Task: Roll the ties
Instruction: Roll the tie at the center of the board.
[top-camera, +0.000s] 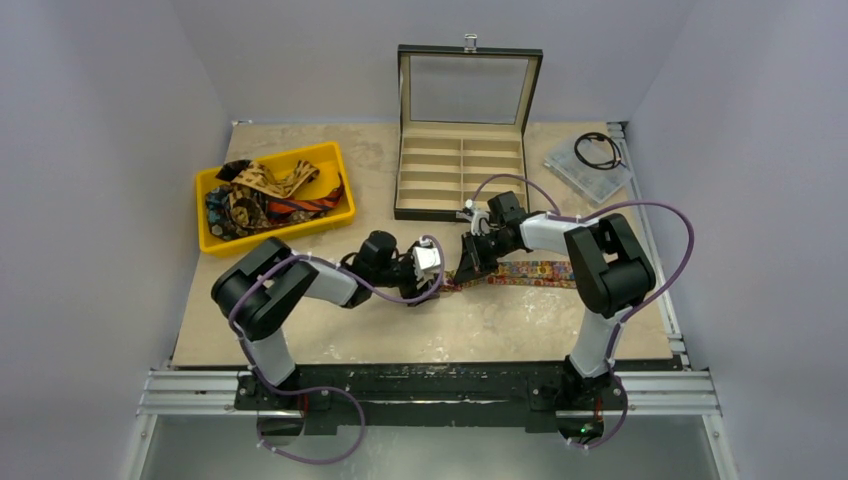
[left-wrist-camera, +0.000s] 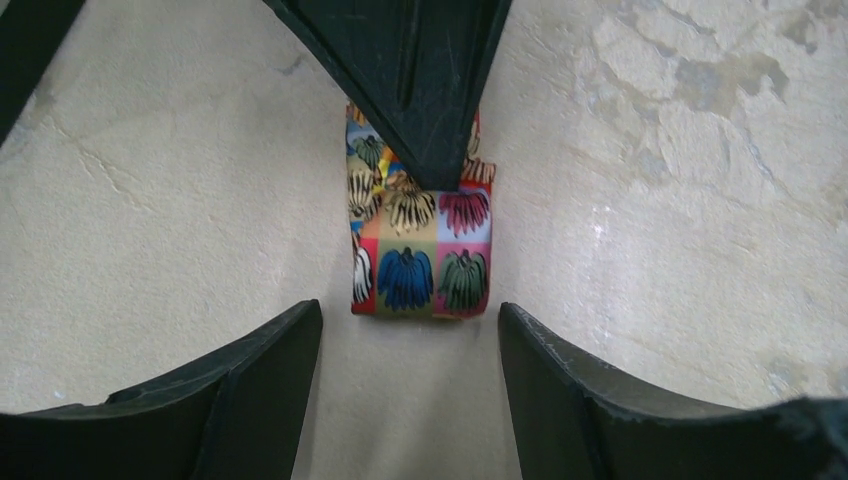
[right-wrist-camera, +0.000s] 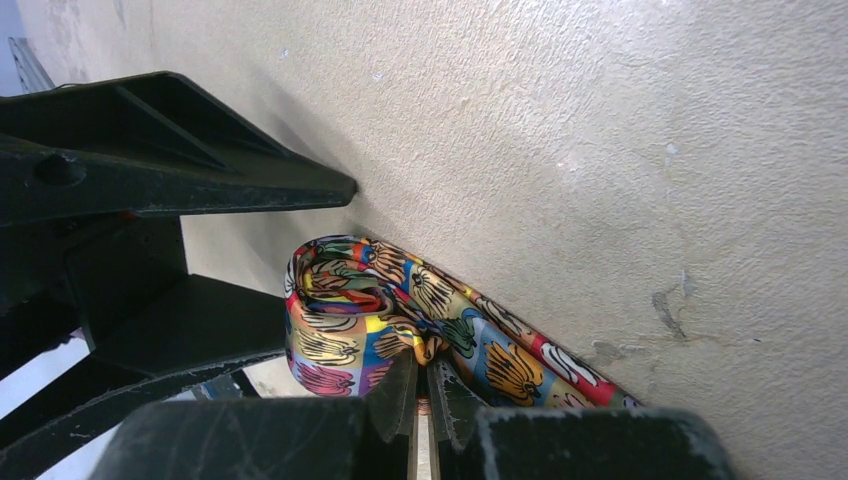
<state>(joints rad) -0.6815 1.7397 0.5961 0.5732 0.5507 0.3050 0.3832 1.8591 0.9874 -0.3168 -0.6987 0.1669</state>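
A multicoloured tie (top-camera: 530, 271) lies flat across the table's middle, and its left end is wound into a small roll (left-wrist-camera: 420, 260). My right gripper (right-wrist-camera: 422, 375) is shut on the fabric at the roll (right-wrist-camera: 340, 320), its fingers (left-wrist-camera: 420, 90) coming down on it from above in the left wrist view. My left gripper (left-wrist-camera: 408, 320) stands open just short of the roll, one finger on each side and neither touching it. Its fingers (right-wrist-camera: 200, 170) show at the left of the right wrist view. More ties (top-camera: 270, 195) lie heaped in a yellow bin (top-camera: 210, 240).
An open black box (top-camera: 462, 170) with tan compartments stands at the back centre. A clear plastic case (top-camera: 590, 172) with a black coiled cable (top-camera: 598, 150) on it sits at the back right. The yellow bin is at the back left.
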